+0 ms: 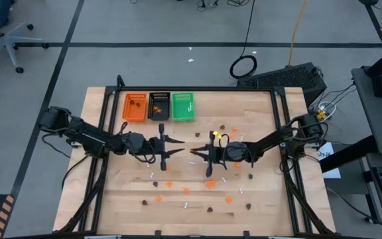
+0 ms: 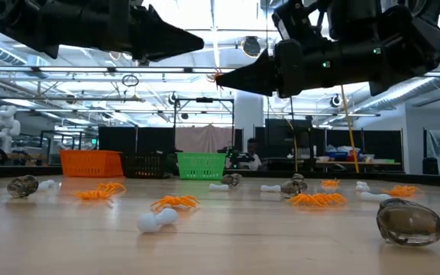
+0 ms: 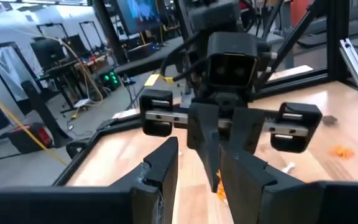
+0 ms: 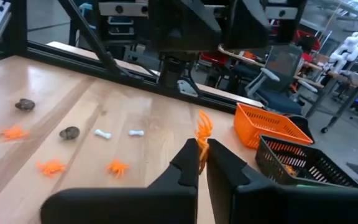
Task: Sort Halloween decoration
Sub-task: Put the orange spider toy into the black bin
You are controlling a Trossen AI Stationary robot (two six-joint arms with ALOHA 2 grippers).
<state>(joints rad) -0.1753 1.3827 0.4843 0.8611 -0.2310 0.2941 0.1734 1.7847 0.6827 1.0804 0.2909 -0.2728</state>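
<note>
Above mid-table, right pincer pinches an orange spider trinket; left pincer gapes empty.

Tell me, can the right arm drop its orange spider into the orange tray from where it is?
Probably not yet. The right gripper holds the orange spider above mid-table, and the orange tray sits farther back. The left gripper seems to block the way.

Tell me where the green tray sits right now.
In the high view the green tray sits at the table's far edge, left of centre, beside the black tray.
</note>
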